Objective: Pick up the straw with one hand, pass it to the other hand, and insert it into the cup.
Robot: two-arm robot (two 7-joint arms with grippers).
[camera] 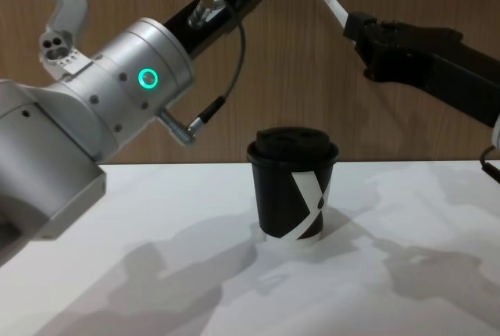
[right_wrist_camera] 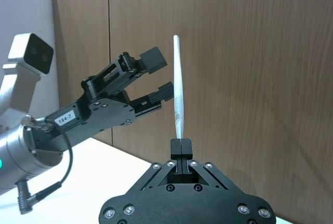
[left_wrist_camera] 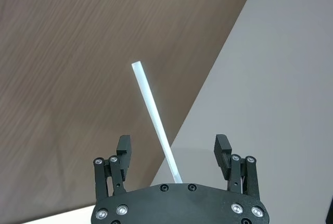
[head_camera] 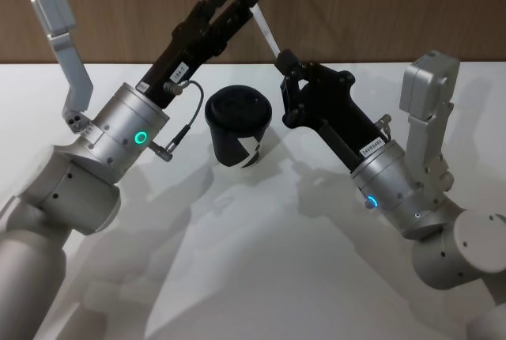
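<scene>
You're working in what looks like a robotics lab or test room: a plain white table [head_camera: 261, 277] stands against a wall [head_camera: 379, 8] of brown wood-grain panels, with one vertical seam [right_wrist_camera: 108, 52] between panels.

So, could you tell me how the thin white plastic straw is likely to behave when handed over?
The thin white plastic straw is probably stiff and light: it stands straight though the right gripper pinches just one end. Being narrow and smooth, it might pivot or slip when the left gripper, jaws open just short of it, moves in and closes.
</scene>
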